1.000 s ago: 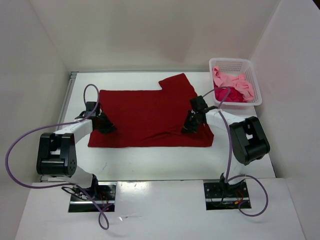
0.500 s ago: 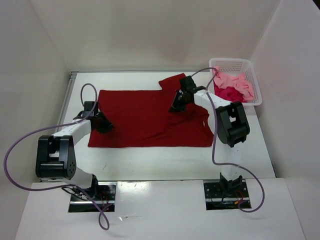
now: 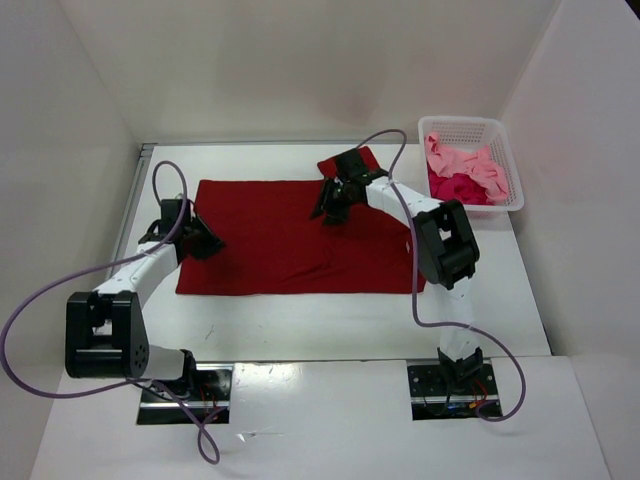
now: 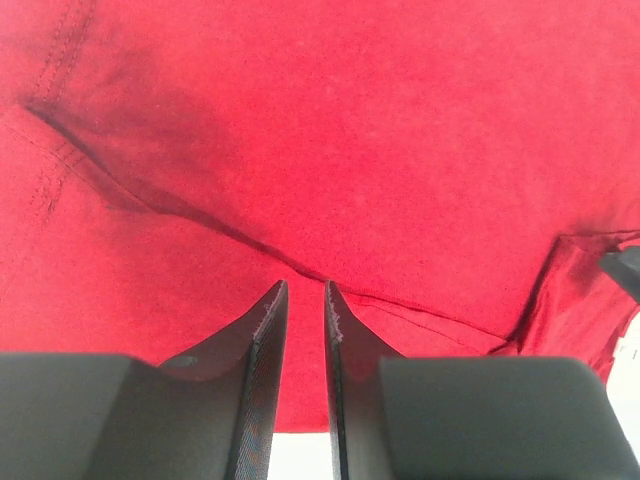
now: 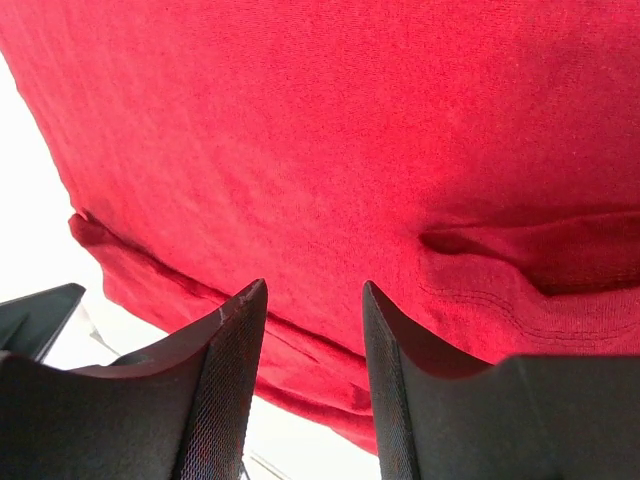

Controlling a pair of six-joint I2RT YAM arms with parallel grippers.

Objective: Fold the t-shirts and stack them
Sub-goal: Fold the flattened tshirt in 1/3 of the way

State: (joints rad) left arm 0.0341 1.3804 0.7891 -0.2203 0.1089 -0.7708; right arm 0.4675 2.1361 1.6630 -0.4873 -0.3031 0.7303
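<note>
Dark red t-shirt under outstretched right arm, right fingers apart; left fingers at its edge nearly together, grip unclear.

The dark red t-shirt is seen spread on the white table, one stitched fold raised; the right hand is held parted above it, nothing gripped.

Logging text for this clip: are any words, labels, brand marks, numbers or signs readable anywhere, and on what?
No text can be read in any view.
dark red t-shirt: plain cloth, with no print or tag showing, also in both wrist views.
white mesh basket: no label visible.
Nothing legible anywhere else.
</note>
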